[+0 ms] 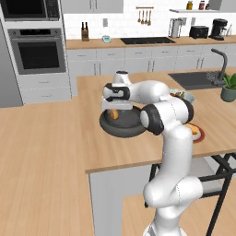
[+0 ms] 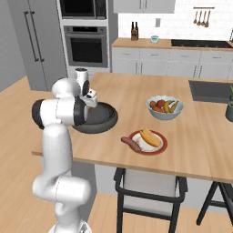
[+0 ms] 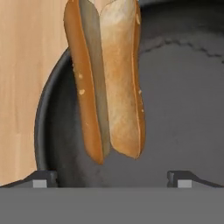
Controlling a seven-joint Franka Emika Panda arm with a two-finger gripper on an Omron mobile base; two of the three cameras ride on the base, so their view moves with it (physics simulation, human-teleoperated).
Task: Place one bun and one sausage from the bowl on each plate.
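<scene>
Step in hand: judged as reaching down for the split-top golden-brown bun [image 3: 107,83] that lies in the wide, shallow, dark grey bowl [image 3: 52,109] on the wooden island counter [image 1: 92,138].
Tool: the two-finger gripper [image 3: 111,178] hangs just above the bowl with its dark fingertips [image 3: 43,178] set wide apart, nothing between them.
Bun: it rests near the bowl's rim on the counter side, its long axis running away from the hand and its pale split facing up; in the left base view a tan end shows beneath the hand [image 1: 114,114].
Done so far: the white red-rimmed plate [image 2: 160,148] already carries a yellow bun [image 2: 150,137] and a reddish-brown sausage [image 2: 131,144], so this bun looks meant for the other plate.
How to do it well: centre the open jaws across the bun's narrow width, near mid-length, then lower straight.
Watch for: a fingertip catching the thick rim, or a squeeze hard enough to spread the split.
Nearby: the pale fruit bowl [image 2: 165,109] stands well apart.
</scene>
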